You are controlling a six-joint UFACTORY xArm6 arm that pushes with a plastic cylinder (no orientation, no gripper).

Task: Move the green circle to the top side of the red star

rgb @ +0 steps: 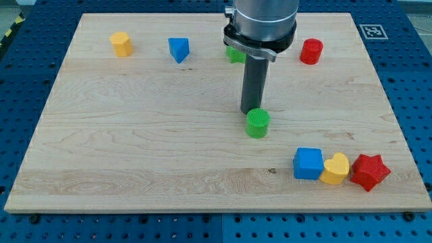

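The green circle [258, 123] lies near the middle of the wooden board [135, 135]. My tip [250, 112] stands just above and slightly left of it, touching or nearly touching its top edge. The red star [369, 171] lies at the view's bottom right, well to the right of and below the green circle. It ends a row with a yellow heart [335, 169] and a blue cube [308, 163] to its left.
A yellow block [121, 44] and a blue triangle [179, 49] lie at the top left. A second green block [234, 55] is partly hidden behind the arm. A red cylinder [311, 51] lies at the top right.
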